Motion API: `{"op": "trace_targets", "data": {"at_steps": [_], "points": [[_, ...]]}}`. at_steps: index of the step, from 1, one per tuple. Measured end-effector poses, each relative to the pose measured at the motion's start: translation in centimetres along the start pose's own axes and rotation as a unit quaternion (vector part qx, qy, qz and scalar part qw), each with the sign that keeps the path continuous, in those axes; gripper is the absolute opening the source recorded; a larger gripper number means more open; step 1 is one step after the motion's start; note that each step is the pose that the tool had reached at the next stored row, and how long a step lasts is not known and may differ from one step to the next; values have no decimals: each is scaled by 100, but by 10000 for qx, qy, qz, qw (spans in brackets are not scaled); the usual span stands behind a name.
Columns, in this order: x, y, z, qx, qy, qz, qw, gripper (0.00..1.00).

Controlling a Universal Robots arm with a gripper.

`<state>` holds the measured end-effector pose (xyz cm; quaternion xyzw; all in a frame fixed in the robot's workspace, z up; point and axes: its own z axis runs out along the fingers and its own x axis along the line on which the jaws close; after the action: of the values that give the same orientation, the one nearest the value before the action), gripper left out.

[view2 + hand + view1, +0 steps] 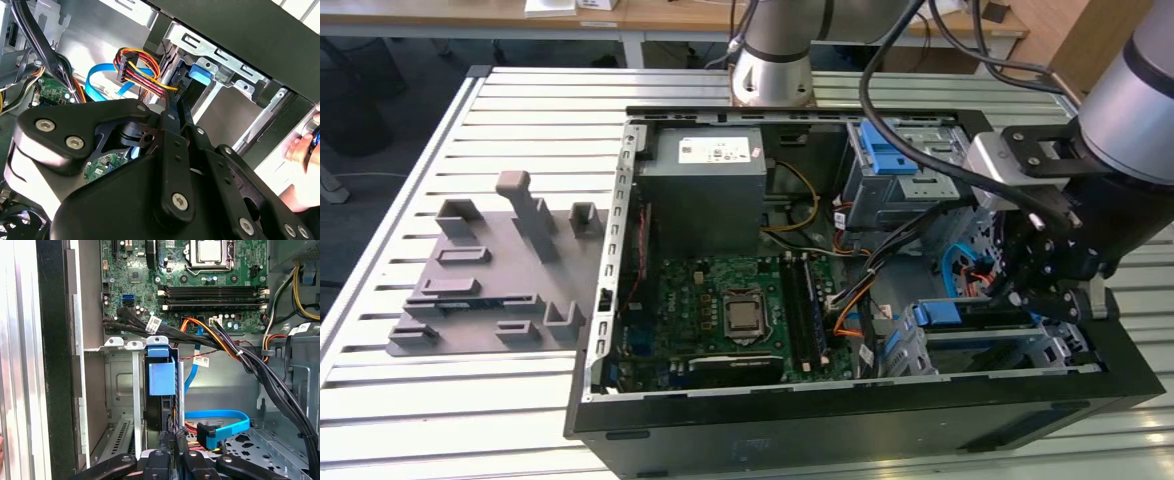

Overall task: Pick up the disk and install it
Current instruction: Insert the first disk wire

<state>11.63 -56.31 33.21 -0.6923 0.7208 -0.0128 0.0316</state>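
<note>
Apparently in the install step: gripper [172, 440] low inside the computer case [854, 420], fingers [176, 107] drawn close together, probably the disk's edge clamped between them. At the fingertips, disk [161, 377] on edge in a slot of the metal cage [120, 385], blue frame end facing the fingers. Looks nearly seated; probably calls for a straight, gentle push along the slot, clear of the blue cable [220, 417] beside the fingers

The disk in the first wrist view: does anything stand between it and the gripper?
Nothing visible does. The gripper is right at the edge of the disk, which stands in the drive bay. The blue cable lies beside them, not between.
</note>
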Motion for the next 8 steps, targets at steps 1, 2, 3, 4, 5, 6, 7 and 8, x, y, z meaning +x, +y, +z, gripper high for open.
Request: {"op": "trace_targets", "data": {"at_steps": [1,2,3,4,5,6,7,8], "points": [[0,0,4,0,0,0,10000,16],[0,0,7,-1,0,0,10000,16],[0,1,12,-3,0,0,10000,16],[0,1,18,-5,-1,0,10000,16],[1,1,24,-8,0,0,10000,16],[1,2,34,-11,0,0,10000,16],[1,2,40,-12,2,0,10000,16],[1,2,43,-12,4,0,10000,16]]}}
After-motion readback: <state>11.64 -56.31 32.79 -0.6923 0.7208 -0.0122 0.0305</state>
